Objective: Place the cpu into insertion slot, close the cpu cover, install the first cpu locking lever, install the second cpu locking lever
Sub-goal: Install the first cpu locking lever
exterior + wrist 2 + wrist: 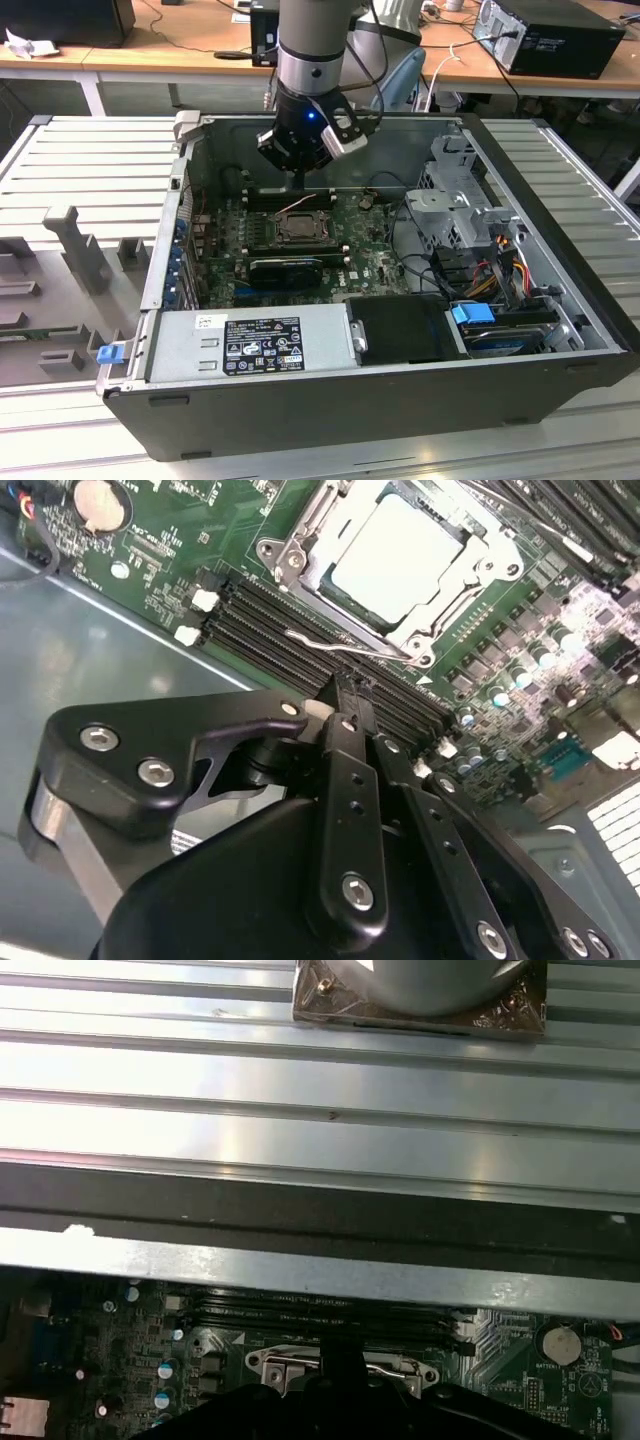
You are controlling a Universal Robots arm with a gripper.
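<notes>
Second wrist view: the gripper has its fingers closed together, w/ nothing between them, the tips pointing down at the black memory slots just beside the socket. A thin wire lever lies just ahead of the fingertips, running along the near edge of the slot. Beyond the lever, further from the fingers, the cpu sits flat inside the slot, its pale metal top showing through the square window of the cover. The cover lies down flat over the chip. If the lever is hooked or free, I cannot tell. A round coin battery is on the green board, well to one side of the fingers. Exterior view: the gripper hangs inside the open pc case, over the back part of the board, and the slot w/ the cpu is just below and in front of the tips. A black card lies nearer the camera than the slot. First wrist view: the cover shows just past the dark gripper body, w/ the memory slots behind it.
</notes>
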